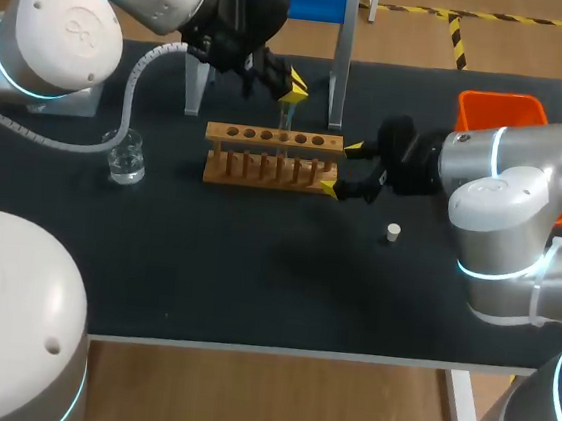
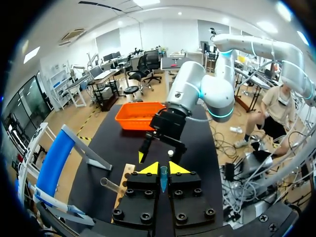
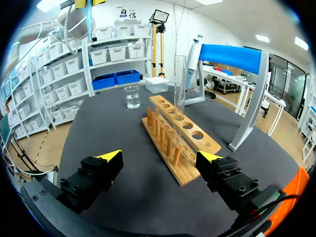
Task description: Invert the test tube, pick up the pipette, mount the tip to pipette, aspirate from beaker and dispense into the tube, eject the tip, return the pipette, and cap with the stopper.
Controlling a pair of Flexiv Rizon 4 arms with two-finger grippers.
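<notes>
My left gripper is shut on a blue pipette tip, holding it upright over the wooden rack. In the left wrist view the pipette tip sits pinched between the yellow tips of the gripper. My right gripper stands open at the rack's right end, nothing between its fingers. From the right wrist, a clear test tube rises from the rack, ahead of the open gripper. The pipette hangs on the blue-topped stand. A beaker stands left of the rack. The white stopper lies to the right.
An orange bin sits at the table's far right corner, behind my right arm. The stand's metal legs are just behind the rack. Bare black tabletop stretches in front of the rack.
</notes>
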